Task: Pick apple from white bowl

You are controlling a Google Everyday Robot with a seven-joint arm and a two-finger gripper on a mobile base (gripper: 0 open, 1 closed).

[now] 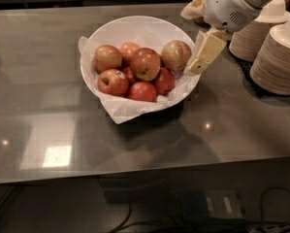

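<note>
The white bowl [135,22], lined with crinkled white paper, stands on the grey counter at centre left and holds several apples. The apple [176,55], the palest one, yellowish-tan, lies at the bowl's right side against the rim. Redder apples [145,63] fill the middle and left. My gripper [194,69] hangs from the white arm [229,6] at the upper right. Its cream tip points down-left over the bowl's right rim, just right of the pale apple and very close to it. It holds nothing that I can see.
Stacks of tan paper bowls [279,59] stand on the right, close behind the arm, with a second stack [253,35] further back. The grey counter [62,144] runs to a front edge near the bottom. Cables lie on the floor below.
</note>
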